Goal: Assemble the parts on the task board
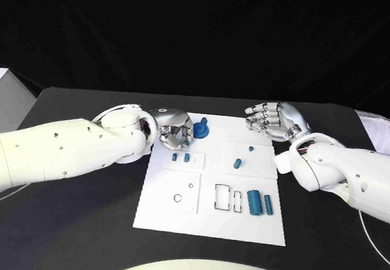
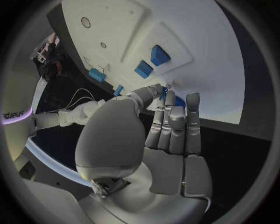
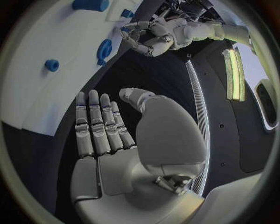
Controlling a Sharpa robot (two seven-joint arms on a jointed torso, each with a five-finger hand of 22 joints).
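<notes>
Silver left hand point(image 1: 170, 133) beside round blue part point(image 1: 201, 130).

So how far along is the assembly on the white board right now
Early on, by the look of it. Two small blue parts stand in a raised plate, and another blue part stands alone. The left hand is at a blue round part on the task board, though a grip isn't clear. The right hand is open. Two blue cylinders lie loose and the outlined slots are unfilled.
</notes>
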